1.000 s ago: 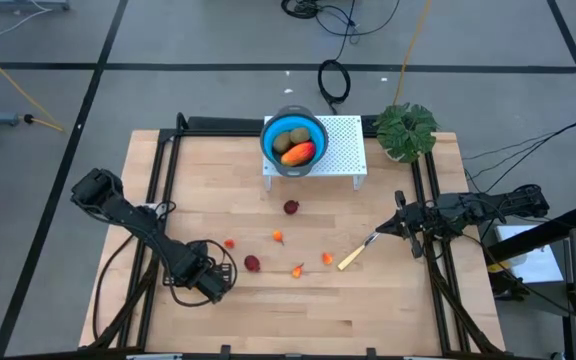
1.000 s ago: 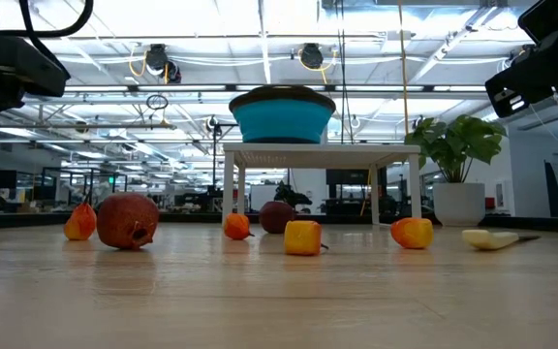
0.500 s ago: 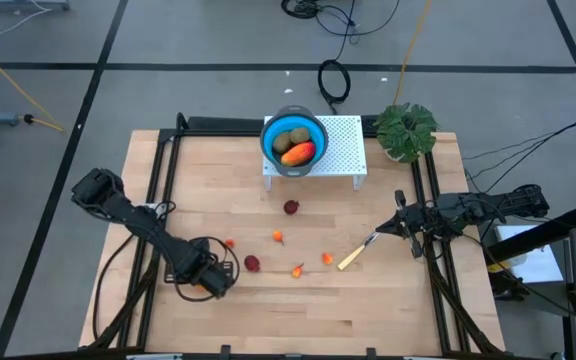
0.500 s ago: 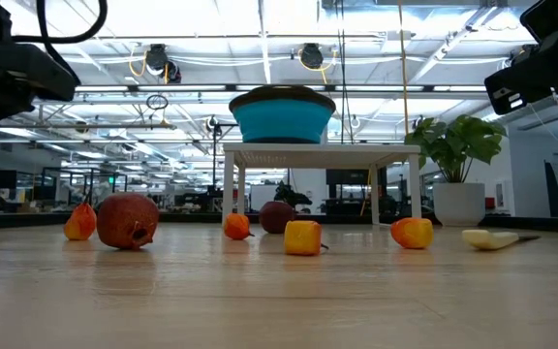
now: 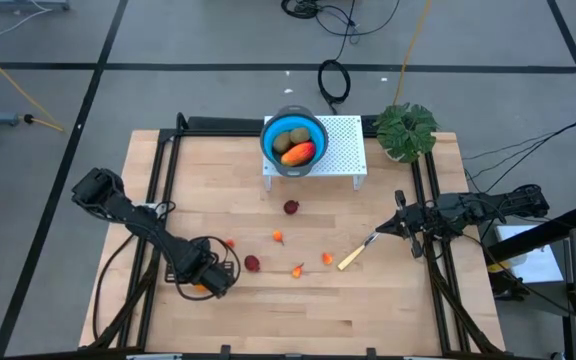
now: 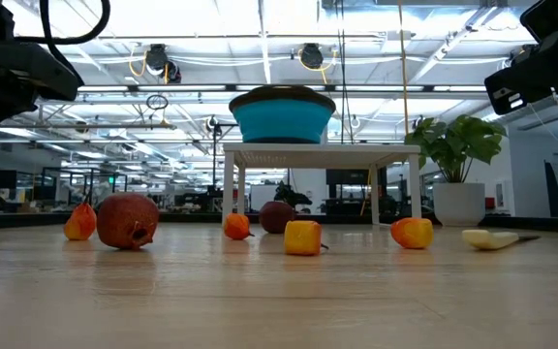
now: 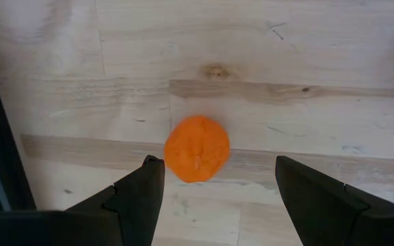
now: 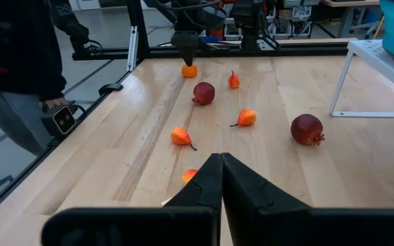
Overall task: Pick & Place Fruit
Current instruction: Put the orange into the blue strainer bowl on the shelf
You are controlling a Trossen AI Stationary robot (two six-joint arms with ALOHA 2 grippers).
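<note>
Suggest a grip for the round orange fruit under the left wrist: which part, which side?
Probably straight down from above, jaws closing across the widest middle of the orange fruit. It is a small ball lying free on the table, and the open left gripper is still above it.

I'm looking down on two dark, near-black arms, each built of slim jointed segments. The left arm (image 5: 133,225) has a blocky, boxy base housing and thin black cable looping beside its links, with another loop curling round the chunky wrist at the left gripper (image 5: 211,283). The right arm (image 5: 478,208) is the same matte black, slender, with a squared housing at its outer end and thin cables trailing off it. On my left wrist feed the fingers (image 7: 139,198) are flat, angular black wedges with bevelled edges. On the right wrist feed, the right gripper (image 8: 221,179) shows two tapered black blades rising from a wide dark body.
</note>
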